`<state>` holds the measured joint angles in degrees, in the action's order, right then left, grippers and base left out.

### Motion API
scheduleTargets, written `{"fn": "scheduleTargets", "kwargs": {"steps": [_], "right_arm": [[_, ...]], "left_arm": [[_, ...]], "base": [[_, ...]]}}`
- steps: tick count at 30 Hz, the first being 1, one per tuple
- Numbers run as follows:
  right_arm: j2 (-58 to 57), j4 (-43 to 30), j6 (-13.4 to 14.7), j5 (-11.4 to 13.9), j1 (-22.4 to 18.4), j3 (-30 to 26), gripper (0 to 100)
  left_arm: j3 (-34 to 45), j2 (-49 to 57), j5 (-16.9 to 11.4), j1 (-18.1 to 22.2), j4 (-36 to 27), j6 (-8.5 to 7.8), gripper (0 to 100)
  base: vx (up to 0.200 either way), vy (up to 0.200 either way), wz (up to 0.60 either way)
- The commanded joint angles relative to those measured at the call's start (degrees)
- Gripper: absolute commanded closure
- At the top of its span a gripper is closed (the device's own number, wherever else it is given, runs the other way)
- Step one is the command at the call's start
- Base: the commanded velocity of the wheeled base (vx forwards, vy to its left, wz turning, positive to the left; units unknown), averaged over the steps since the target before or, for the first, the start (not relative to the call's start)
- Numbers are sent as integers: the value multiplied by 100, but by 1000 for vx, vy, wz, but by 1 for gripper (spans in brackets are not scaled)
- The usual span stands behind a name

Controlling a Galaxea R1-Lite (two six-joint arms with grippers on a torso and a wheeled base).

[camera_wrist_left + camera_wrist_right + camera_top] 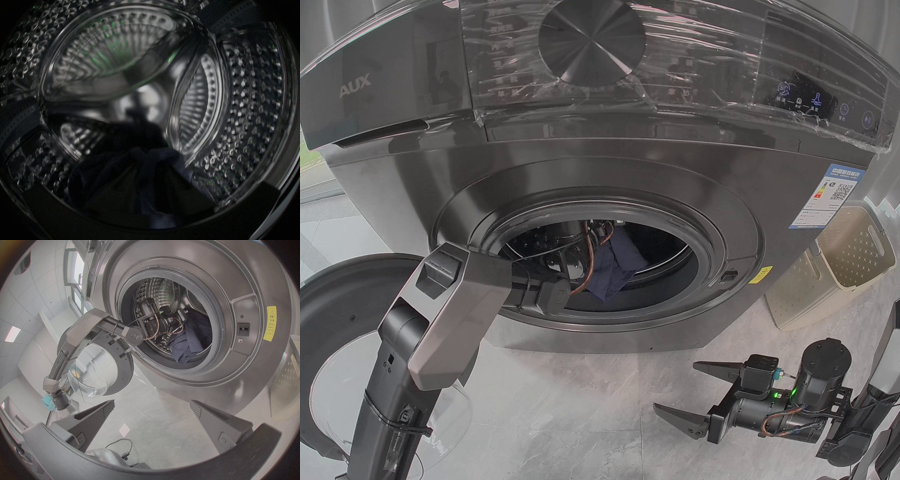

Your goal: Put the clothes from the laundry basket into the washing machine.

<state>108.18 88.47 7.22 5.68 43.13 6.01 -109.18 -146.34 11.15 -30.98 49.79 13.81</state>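
The laundry basket (856, 250) stands right of the washing machine (650, 169), the open door (337, 294) left, a garment (615, 265) inside.

A crumpled dark navy garment (615, 265) hung inside the round mouth of the grey washing machine (650, 169), its door (331, 300) swung wide open, and the cream perforated laundry basket (856, 256) stood just right of it

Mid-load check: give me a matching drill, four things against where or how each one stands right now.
Things:
1. dark blue garment
2. right gripper
3. laundry basket
4. washer door

States:
A. swung open, on the robot's left
B. open, above the floor
C. in the drum
D. standing to the right of the machine

Pairs: 1-C; 2-B; 3-D; 4-A
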Motion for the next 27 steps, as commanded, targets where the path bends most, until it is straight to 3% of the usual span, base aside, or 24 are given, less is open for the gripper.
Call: {"fn": "scheduleTargets", "kwargs": {"steps": [1,5,7,14,15,17,27], "right_arm": [[1,4,-1,3,-6,-12,0],[1,4,-1,3,2,-12,0],[-7,4,-1,3,2,-12,0],[-7,4,-1,3,2,-3,0],[-7,4,-1,3,2,-3,0],[-7,4,-1,3,2,-3,0],[1,4,-1,3,11,14,0]], "left_arm": [[1259,483,-61,-128,-48,-28,0],[1839,703,-324,-128,-276,-45,0],[2023,703,-421,-110,-303,-151,0],[2234,615,-614,-128,-373,-274,0],[2252,589,-614,-128,-400,-291,100],[2190,527,-614,-146,-417,-362,100],[1364,281,-535,-84,-514,-309,100]], "base": [[0,0,0],[0,0,0],[0,0,0],[0,0,0],[0,0,0],[0,0,0],[0,0,0]]}}
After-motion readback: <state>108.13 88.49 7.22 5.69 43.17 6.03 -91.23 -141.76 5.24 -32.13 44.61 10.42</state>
